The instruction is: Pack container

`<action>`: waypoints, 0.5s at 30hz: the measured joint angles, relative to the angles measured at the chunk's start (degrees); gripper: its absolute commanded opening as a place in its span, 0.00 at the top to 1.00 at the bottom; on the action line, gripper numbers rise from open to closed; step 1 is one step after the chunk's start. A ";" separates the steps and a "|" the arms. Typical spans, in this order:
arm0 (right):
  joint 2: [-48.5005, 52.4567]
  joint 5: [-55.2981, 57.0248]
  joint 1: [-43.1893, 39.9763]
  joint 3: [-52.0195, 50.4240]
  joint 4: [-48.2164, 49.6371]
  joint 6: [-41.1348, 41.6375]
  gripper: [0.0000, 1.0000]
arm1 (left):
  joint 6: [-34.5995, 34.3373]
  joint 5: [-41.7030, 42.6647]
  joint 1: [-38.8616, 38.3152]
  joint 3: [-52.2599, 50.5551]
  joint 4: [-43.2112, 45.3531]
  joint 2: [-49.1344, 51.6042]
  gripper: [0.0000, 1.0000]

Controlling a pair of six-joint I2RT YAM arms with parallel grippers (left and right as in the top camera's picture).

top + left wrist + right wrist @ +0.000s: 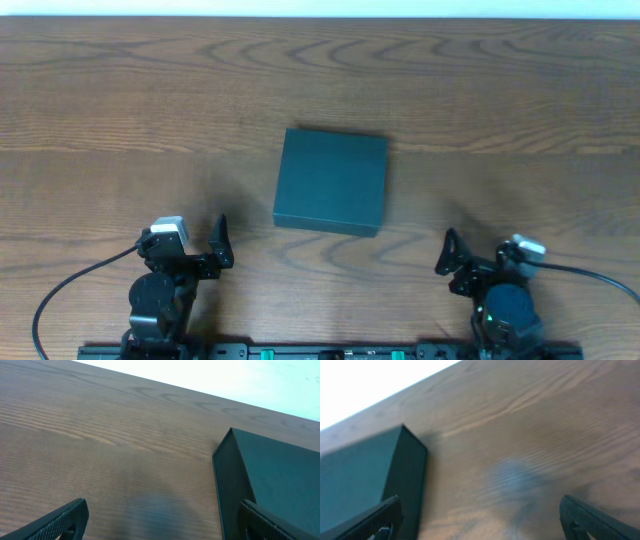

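Note:
The container [331, 181] is a dark teal box with its lid shut, lying flat at the middle of the wooden table. It also shows at the right of the left wrist view [270, 475] and at the left of the right wrist view [365, 480]. My left gripper [222, 245] is open and empty near the front edge, left of the box. In its own view [162, 520] bare wood lies between the fingers. My right gripper [447, 255] is open and empty near the front edge, right of the box; in its own view [480, 517] only wood lies between the fingers. No snack packets are in view.
The wooden table [120, 100] stretches to a white far edge. Black cables run from both grippers outward toward the front corners.

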 measured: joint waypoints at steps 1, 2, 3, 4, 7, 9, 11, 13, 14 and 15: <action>-0.28 -1.09 -0.02 -1.20 0.63 -1.70 0.01 | 0.00 0.00 0.00 0.00 0.02 0.00 0.04; -0.31 -1.86 0.00 -2.03 0.74 -2.80 0.01 | 0.02 0.00 0.00 0.00 0.02 0.00 0.05; -0.31 -2.60 -0.02 -2.78 0.72 -3.65 0.01 | 0.02 0.00 0.00 0.00 0.00 0.00 0.05; -0.33 -3.28 -0.02 -3.39 0.72 -4.22 0.01 | 0.02 0.00 0.00 0.00 0.00 0.00 0.04; -0.31 -5.86 -0.02 -4.83 0.28 -5.92 0.01 | 0.00 0.00 0.00 0.00 0.02 0.00 0.04; -0.31 -8.17 -0.02 -5.09 0.24 -7.04 0.01 | 0.02 0.00 0.00 0.00 0.02 0.00 0.05; -0.31 -9.25 -0.02 -5.09 0.24 -7.52 0.01 | 0.02 0.00 0.00 0.00 0.00 0.00 0.04; -0.31 -10.01 -0.02 -5.09 0.24 -7.74 0.01 | 0.02 0.00 0.00 0.00 0.02 0.00 0.05; -0.31 -10.10 -0.02 -5.09 0.24 -7.78 0.01 | 0.02 0.00 0.00 0.00 0.00 0.00 0.05; -0.31 -10.23 -0.02 -5.09 0.24 -7.82 0.01 | 0.02 0.00 0.00 0.00 0.00 0.00 0.04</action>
